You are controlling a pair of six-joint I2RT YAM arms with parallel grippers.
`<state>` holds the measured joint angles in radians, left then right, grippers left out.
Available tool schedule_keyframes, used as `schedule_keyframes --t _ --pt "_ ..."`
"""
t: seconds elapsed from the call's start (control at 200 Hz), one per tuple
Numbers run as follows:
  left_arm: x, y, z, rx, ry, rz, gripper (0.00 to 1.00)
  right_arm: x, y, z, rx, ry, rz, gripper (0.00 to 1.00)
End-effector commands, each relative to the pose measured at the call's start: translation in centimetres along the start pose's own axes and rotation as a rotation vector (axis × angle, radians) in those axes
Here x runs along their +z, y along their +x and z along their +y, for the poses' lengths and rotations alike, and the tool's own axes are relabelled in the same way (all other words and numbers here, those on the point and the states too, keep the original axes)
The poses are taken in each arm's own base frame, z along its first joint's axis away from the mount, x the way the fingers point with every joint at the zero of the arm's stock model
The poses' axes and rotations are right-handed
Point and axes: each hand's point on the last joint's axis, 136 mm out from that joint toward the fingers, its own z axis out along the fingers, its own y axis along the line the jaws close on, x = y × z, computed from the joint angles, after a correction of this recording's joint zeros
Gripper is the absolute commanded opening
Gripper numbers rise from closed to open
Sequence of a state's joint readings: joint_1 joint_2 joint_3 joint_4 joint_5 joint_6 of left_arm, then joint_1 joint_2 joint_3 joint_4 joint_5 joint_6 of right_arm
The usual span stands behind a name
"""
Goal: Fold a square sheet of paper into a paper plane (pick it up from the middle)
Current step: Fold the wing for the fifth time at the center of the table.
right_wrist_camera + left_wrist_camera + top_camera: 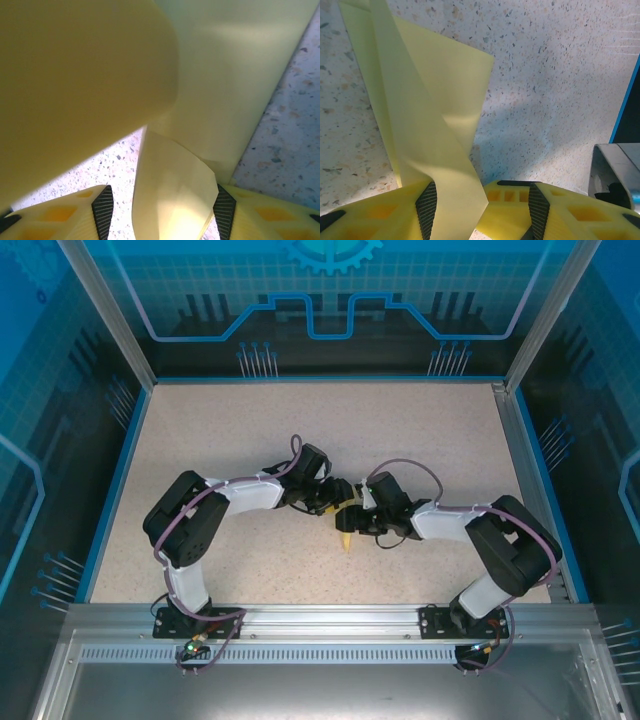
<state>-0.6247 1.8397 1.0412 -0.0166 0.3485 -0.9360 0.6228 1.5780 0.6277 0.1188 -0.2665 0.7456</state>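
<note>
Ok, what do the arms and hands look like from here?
The left arm and right arm share black joint housings, white links and a looping purple cable each. The left hand and right hand have chunky yellow fingers with recessed pockets and black textured pads.

Folded paper [345, 537] mid-table [230, 430], between left jaws and right jaws.

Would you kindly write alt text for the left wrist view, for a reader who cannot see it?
A folded pale-yellow sheet of paper extends from between the left hand's parted yellow fingers, touching one black pad. Beneath is a speckled table, blue-edged at right.
</note>
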Motion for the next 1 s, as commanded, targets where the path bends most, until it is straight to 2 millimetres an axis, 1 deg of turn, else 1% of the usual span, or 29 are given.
schedule_keyframes --t 0.0,0.12,0.16,0.32,0.45,0.525,0.78,0.99 --pt "0.3 0.0 -0.8 0.017 0.019 0.016 0.56 0.7 0.7 -1.1 -0.002 0.065 0.028 0.56" --pt "0.3 0.0 -0.8 0.015 0.017 0.017 0.56 0.9 1.0 -1.8 0.023 0.089 0.031 0.50" --pt "0.3 0.0 -0.7 0.013 0.016 0.017 0.56 1.0 1.1 -2.0 0.033 0.093 0.031 0.46" --pt "0.3 0.0 -0.8 0.015 0.017 0.018 0.56 1.4 1.5 -2.4 0.056 0.098 0.045 0.37" --pt "0.3 0.0 -0.8 0.015 0.016 0.018 0.56 1.4 1.6 -2.5 0.070 0.091 0.040 0.36" --pt "0.3 0.0 -0.9 0.017 0.018 0.017 0.56 1.3 1.7 -2.8 0.079 0.100 0.042 0.33" --pt "0.1 0.2 -1.3 0.031 0.036 0.030 0.57 1.6 2.5 -4.0 0.114 0.130 0.060 0.32" --pt "0.1 0.6 -1.7 0.043 0.063 0.048 0.57 1.7 2.8 -4.4 0.127 0.142 0.069 0.31"
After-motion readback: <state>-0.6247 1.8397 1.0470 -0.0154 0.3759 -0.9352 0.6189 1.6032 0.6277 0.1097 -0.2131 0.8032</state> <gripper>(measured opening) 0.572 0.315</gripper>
